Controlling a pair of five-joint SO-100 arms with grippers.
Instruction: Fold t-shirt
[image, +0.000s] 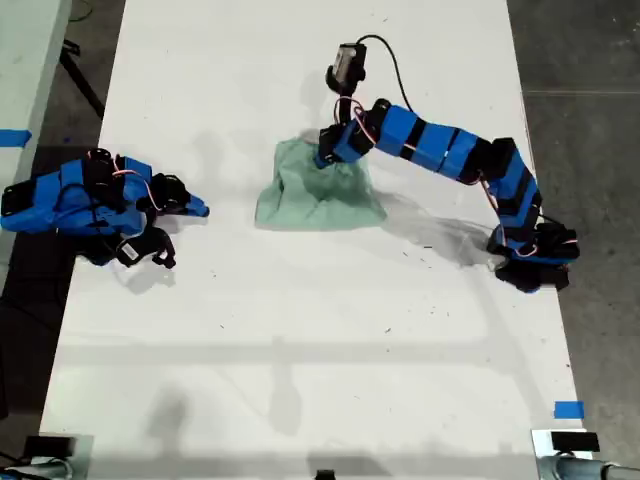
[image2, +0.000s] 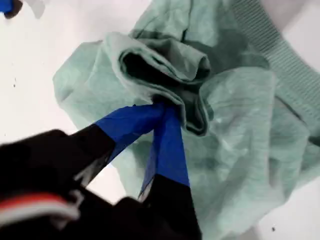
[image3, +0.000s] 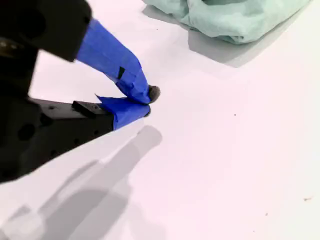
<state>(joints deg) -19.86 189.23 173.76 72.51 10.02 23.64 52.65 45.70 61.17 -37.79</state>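
The t-shirt (image: 320, 185) is lying in a crumpled heap on the white table (image: 300, 350), a bit above the middle in the exterior view. My first gripper (image2: 162, 107) is pinching a thick fold of the t-shirt; its blue jaws are squeezing together on the cloth. Its arm is reaching in from the exterior view's right. My second gripper (image3: 145, 102) is resting over the bare table at the exterior view's left, well apart from the t-shirt. Its jaws are pressing together and are holding nothing.
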